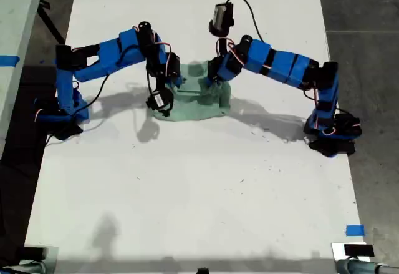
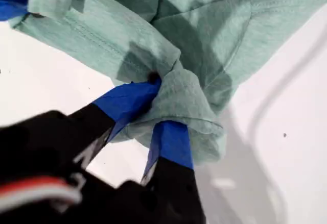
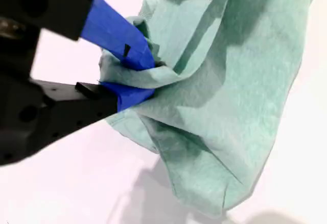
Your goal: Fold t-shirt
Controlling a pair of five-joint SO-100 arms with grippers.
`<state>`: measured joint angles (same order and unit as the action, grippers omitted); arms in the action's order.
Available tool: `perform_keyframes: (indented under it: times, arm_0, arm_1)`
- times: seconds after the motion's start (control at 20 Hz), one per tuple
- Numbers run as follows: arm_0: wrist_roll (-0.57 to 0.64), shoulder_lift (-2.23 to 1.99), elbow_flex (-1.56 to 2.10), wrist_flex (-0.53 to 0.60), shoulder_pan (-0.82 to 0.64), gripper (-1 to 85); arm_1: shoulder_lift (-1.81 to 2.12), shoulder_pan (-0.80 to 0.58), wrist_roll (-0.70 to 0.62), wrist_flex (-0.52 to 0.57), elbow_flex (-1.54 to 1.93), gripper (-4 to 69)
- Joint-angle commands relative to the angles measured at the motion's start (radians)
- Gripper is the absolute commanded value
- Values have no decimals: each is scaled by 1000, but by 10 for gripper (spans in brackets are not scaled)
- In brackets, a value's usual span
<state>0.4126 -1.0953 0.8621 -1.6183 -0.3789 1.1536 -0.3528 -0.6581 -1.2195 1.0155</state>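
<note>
The t-shirt (image 1: 202, 99) lies mostly folded into a compact rectangle on the white table (image 1: 199, 186), right between the tips of the two blue arms, with part of the cloth lifted off the surface. Both pincers have hold of it.

My first pincer (image 2: 163, 106) is clamped on the t-shirt (image 2: 230, 35): its blue-taped fingers (image 2: 171, 142) squeeze a rolled hem edge between them, and the rest of the cloth spreads away beyond the tips in loose folds, a stitched seam running across one of them. The table (image 2: 41, 86) shows bare just beside the fingers.

My second pincer (image 3: 145, 76) is also closed on the t-shirt (image 3: 240, 96), pinching a gathered wad of fabric at the tips, and the rest of the cloth falls away from them in long folds towards the table (image 3: 61, 183).

In the exterior view one arm (image 1: 118, 52) reaches in from the exterior view's left and the other arm (image 1: 280, 65) from the exterior view's right. I cannot tell which arm carries which pincer.
</note>
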Motion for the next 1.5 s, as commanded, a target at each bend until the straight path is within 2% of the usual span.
perform_keyframes:
  times: [0.0,0.05,0.1,0.15,0.3,0.45,0.6,0.8,0.95,1.05,1.15,1.25,1.3,1.4,1.45]
  arm_0:
    - [3,-17,-12,-2,-41,13]
    - [5,-29,-12,2,-52,130]
    - [25,-54,-14,5,-61,239]
    - [34,-89,-14,5,-77,292]
    - [100,-219,-5,-2,-143,340]
    - [106,-344,89,-12,-212,336]
    - [97,-554,411,127,-244,328]
    - [57,-922,969,345,-256,262]
    - [-11,-1157,1296,428,-218,232]
    - [-71,-1345,1494,488,-172,162]
    - [-130,-1577,1700,541,-124,60]
    - [-183,-1838,1887,545,-87,1]
    - [-209,-1960,1948,502,-80,1]
    - [-230,-2218,2042,362,-86,1]
    - [-232,-2330,2085,299,-86,1]
  arm_1:
    - [-8,-29,-29,41,-49,-8]
    - [-11,-41,-31,41,-52,34]
    - [-8,-58,-38,34,-69,298]
    - [3,-74,-74,11,-100,437]
    - [95,-147,-106,-58,-126,363]
    - [195,-216,-121,-123,-71,315]
    - [339,-267,-126,-149,104,289]
    - [692,-298,-92,-78,578,261]
    - [954,-273,-5,-25,934,133]
    - [1072,-230,72,-2,1124,43]
    - [1177,-164,184,67,1310,19]
    - [1327,-103,316,179,1537,1]
    - [1430,-91,382,218,1657,-11]
    - [1706,-54,497,215,1870,-11]
    - [1873,-34,540,158,1948,-11]
